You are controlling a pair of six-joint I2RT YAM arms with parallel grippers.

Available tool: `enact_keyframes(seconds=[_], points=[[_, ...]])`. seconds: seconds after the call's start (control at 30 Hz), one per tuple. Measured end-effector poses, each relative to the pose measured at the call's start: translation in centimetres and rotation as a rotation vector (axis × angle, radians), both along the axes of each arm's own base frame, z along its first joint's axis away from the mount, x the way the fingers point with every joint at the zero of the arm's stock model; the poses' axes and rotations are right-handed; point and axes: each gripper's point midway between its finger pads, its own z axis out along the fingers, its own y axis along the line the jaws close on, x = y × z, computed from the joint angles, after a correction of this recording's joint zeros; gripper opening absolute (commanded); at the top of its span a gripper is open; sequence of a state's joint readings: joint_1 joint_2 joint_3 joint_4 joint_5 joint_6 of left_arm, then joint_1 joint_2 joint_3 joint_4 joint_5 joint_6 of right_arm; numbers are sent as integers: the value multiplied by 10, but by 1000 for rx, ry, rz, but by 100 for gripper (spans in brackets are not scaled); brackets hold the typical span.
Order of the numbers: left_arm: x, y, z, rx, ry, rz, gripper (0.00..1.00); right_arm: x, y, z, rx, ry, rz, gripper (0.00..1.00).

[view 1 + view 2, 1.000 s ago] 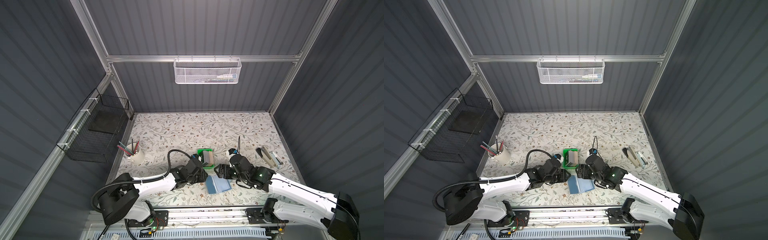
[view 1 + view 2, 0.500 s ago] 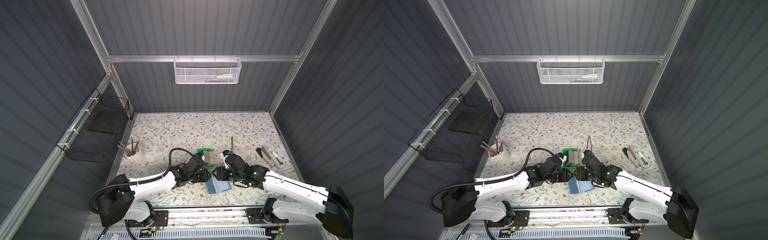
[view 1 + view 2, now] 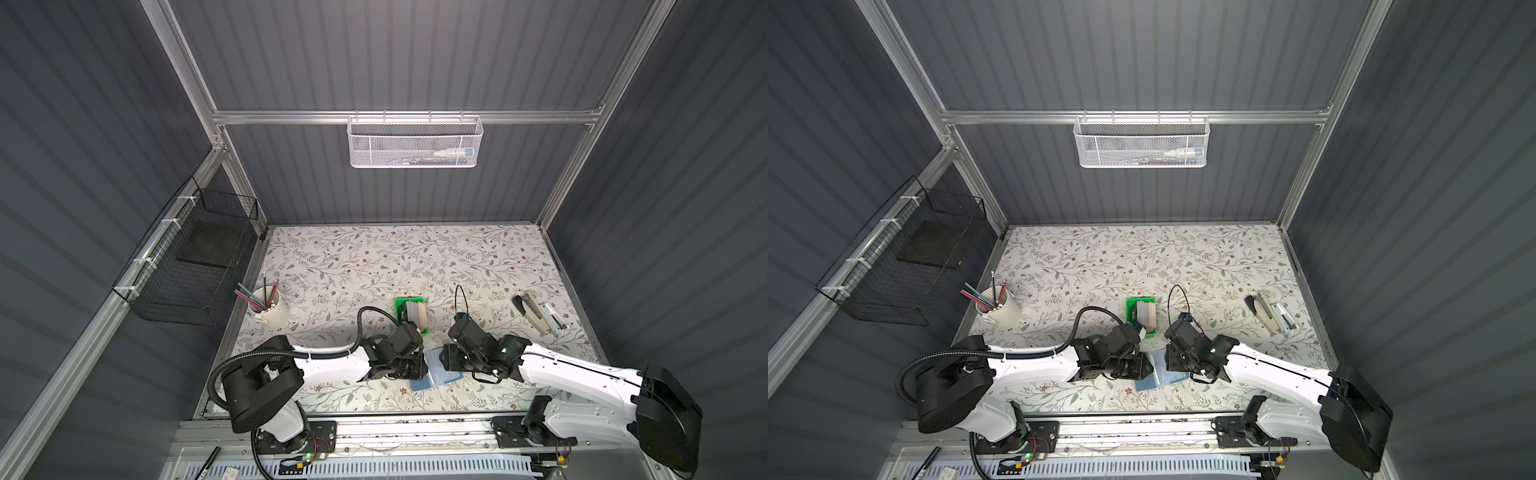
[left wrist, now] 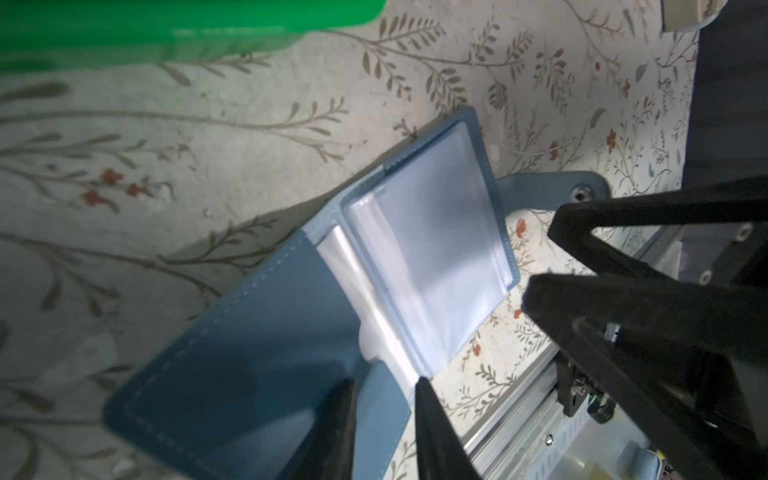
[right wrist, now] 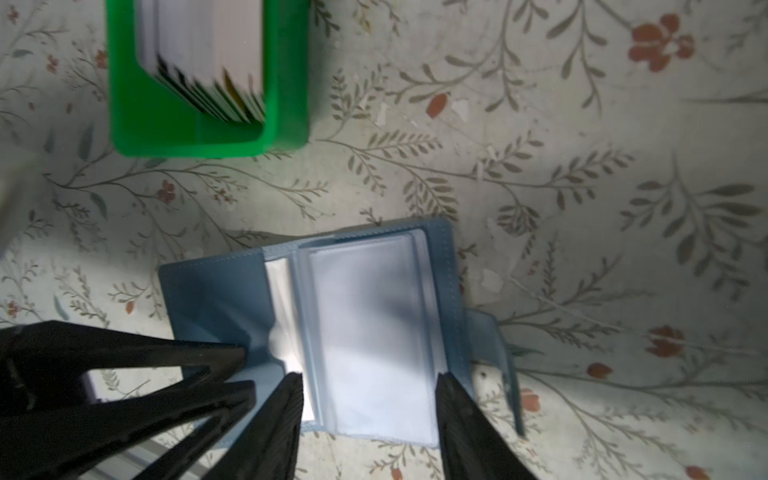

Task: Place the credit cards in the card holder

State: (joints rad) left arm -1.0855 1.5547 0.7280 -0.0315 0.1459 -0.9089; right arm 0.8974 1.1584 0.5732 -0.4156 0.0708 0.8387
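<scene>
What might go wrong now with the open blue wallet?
The right tool straddles the clear sleeves; closing could crumple them or drag the card holder. The left tool sits close beside it, so the tools might bump. The credit cards sit packed in the green tray; several might lift together.

Clearance between the left hand [image 5: 249, 370] and the right hand [image 5: 370, 378] is minimal: both sit over the open card holder [image 5: 208, 299], nearly touching each other. Ahead of both hands, the green tray [image 5: 208, 143] with the credit cards [image 5: 208, 41] standing in it blocks a low pass. Outboard of the right hand, the worktop [image 5: 582, 187] is free up to the stapler [image 3: 538, 318]. Outboard of the left hand, it is free up to the pencil cup [image 3: 272, 311].
</scene>
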Motion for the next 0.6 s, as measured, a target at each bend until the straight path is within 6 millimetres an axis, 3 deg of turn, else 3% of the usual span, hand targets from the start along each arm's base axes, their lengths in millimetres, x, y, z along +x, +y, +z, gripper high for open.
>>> enact_keyframes(seconds=[0.13, 0.33, 0.6], points=[[0, 3, -12, 27, 12, 4, 25, -8, -9, -13, -17, 27, -21, 55], [6, 3, -13, 19, 8, 18, 23, -14, -17, -23, -20, 48, -50, 56], [24, 9, -13, 10, -7, 56, 22, -12, -8, -21, 33, 45, -49, 56]])
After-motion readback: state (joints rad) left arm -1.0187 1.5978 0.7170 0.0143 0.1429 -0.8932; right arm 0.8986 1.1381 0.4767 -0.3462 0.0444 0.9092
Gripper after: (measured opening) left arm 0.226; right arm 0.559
